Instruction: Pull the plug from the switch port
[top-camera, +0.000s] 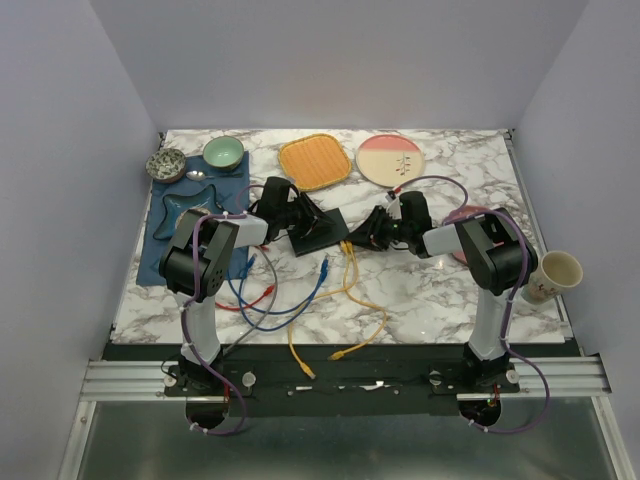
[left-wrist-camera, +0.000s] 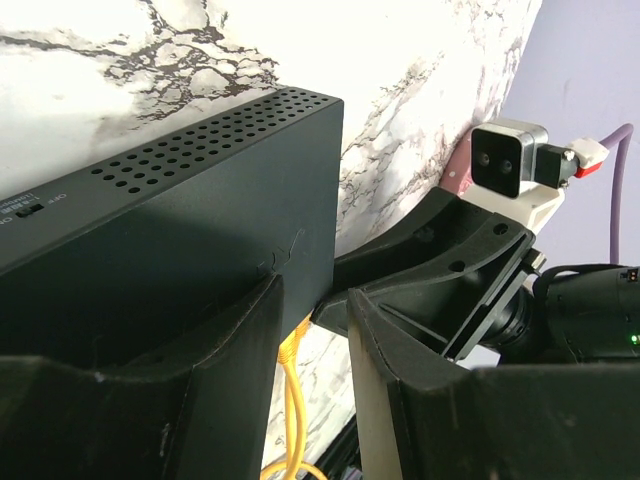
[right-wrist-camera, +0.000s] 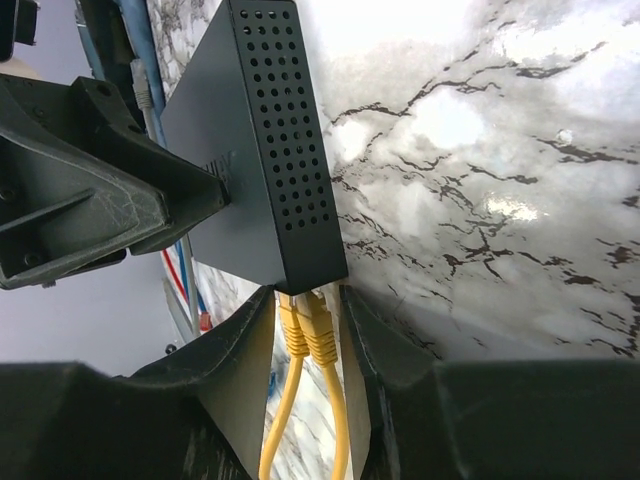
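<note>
Straddling both plugs (right-wrist-camera: 305, 325), right gripper (right-wrist-camera: 308, 300) sits part-open; thin slivers of marble show either side, so no pinch that I can see; left gripper (left-wrist-camera: 312, 300) is clamped on the switch (right-wrist-camera: 260, 150) near a corner, one finger flat on its broad face; switch is mid-table (right-wrist-camera: 480, 150) between the two grippers, ports facing the right one

Risks, my read:
- both plugs sit side by side inside the jaws; closing here likely grabs the pair, so the wrong one or both come out
- no sign of a latch tab being pressed; a straight pull could leave the plug locked and drag the switch instead
- left hold is near one corner only; pull load could pivot the switch or slip it out of the fingers
- grip landing low on the cable rather than the plug body would strain the cable, not unseat the plug
- the two grippers are close together; a skewed pull could knock them

Counts:
- grippers: 2
- switch: 1
- yellow plugs seated: 2; yellow cables (top-camera: 352, 275): 2
- blue cables (top-camera: 315, 285) loose on table: looks like 2, tangled, not sure
- red cable (top-camera: 245, 303): 1
- bowls: 2, speckled bowl (top-camera: 165, 165) and green bowl (top-camera: 223, 152)
- spoon (top-camera: 197, 175): 1
- orange plate (top-camera: 314, 162): 1; round plates (top-camera: 390, 160): 2
- cup (top-camera: 557, 275): 1, at the right edge
</note>
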